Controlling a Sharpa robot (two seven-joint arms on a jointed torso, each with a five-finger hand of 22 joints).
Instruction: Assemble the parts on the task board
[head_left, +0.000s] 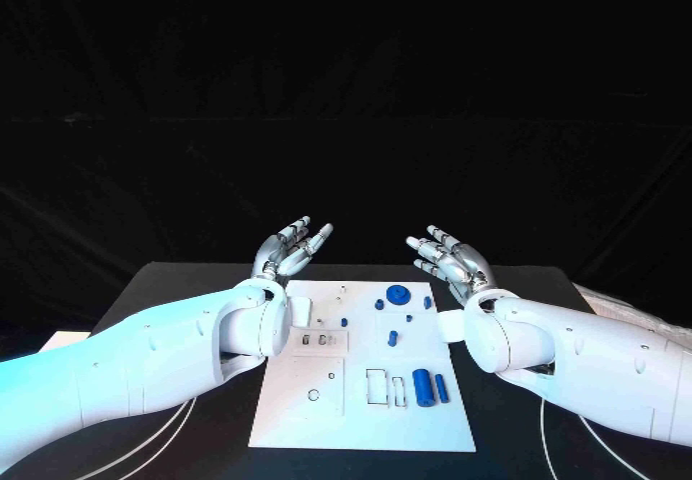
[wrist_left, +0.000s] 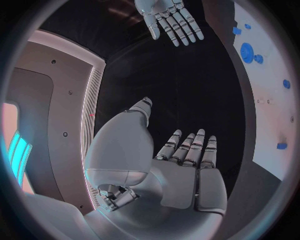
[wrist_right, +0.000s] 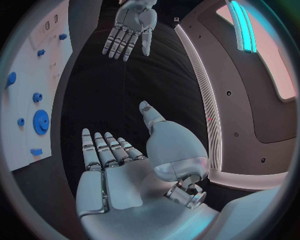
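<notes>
Above the task board (head_left: 361, 420), the left hand (head_left: 289, 250) and right hand (head_left: 450, 258) hover spread, holding nothing. Risk: a careless descent could scatter the small loose parts (head_left: 423, 386).

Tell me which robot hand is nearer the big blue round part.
Right. The right robot hand is raised just beyond the big blue round part; the left robot hand is farther off across the board.

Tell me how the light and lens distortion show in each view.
Head view: bluish light washes the left arm, the background is black, and the task board reads bright white with straight edges. Left wrist view: fisheye circle in a dark frame, the board's edge curves, and the left hand is evenly lit. Right wrist view: same bending; a cyan strip glows near the rim beyond the right hand.
</notes>
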